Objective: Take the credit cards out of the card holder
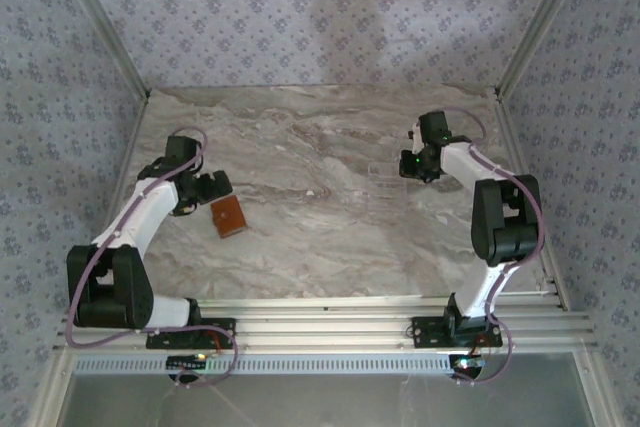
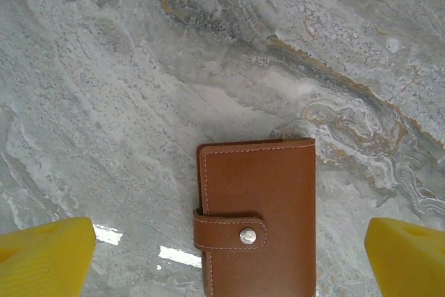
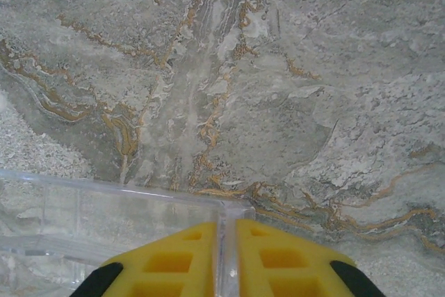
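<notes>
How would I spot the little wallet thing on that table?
On the marble table, look beside the left arm. A small brown leather card holder lies flat there, closed by a snap tab. The rack on the right is clear plastic, not brown.

No text, brand, number or sign is legible on the brown leather card holder (image 2: 259, 186) or the grey marbled table (image 2: 139, 67)
</notes>
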Robot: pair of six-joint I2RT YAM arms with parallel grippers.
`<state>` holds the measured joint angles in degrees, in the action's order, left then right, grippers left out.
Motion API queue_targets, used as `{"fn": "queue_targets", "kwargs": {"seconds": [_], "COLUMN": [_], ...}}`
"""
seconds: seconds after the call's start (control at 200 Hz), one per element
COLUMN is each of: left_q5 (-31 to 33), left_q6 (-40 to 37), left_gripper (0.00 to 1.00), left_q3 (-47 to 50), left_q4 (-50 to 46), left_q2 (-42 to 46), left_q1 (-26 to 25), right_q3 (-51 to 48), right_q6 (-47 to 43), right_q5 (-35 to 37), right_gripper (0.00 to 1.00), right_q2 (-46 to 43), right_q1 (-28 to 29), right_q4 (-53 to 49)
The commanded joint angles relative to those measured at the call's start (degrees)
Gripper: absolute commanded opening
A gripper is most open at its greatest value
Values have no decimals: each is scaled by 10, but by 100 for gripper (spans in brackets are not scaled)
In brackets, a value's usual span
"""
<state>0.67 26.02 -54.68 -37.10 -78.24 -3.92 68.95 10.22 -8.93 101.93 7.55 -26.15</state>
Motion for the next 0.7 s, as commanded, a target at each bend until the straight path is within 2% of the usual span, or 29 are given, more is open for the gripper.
{"fn": "queue_targets", "kwargs": {"seconds": [0.0, 0.215, 0.37, 0.42, 0.585, 0.695], "left_q5": [-3, -3, -3, -3, -2, -1], "left_q6": [-6, -3, -1, 0, 1, 1], "left_gripper": [99, 99, 99, 99, 100, 99], "left_q3": [-11, -4, -1, -2, -2, -2], "left_q4": [-15, -14, -13, -14, -14, -14], "left_q2": [-5, -9, -19, -23, -33, -37], "left_q1": [-4, -11, -17, -19, -26, -30], "right_q3": [18, 36, 74, 96, 172, 238], "right_q6": [-6, 25, 79, 106, 161, 187], "right_q5": [19, 52, 96, 119, 164, 167], "right_gripper": [12, 7, 4, 0, 0, 0], "right_q2": [-2, -16, -4, 8, 61, 111], "right_q1": [11, 44, 95, 115, 176, 204], "right_q4": [-11, -23, -35, -47, -72, -105]}}
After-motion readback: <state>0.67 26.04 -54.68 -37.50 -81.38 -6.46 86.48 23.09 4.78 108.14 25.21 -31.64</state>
